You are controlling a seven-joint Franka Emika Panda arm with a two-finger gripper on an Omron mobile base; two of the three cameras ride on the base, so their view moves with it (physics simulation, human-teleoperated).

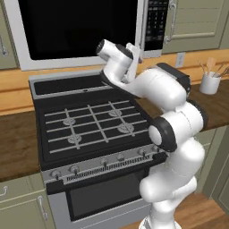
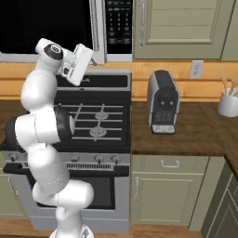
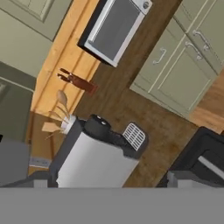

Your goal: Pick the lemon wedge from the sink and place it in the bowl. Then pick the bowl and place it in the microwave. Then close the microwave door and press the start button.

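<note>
both base views look down from behind the arm, sharing the stove and microwave.

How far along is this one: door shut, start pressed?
Apparently done: the microwave door sits shut, and its black glass hides whatever is inside. In hand: the open, empty gripper hangs by the stove end of the keypad. Seemingly left: pressing start, which these views cannot confirm.
</note>
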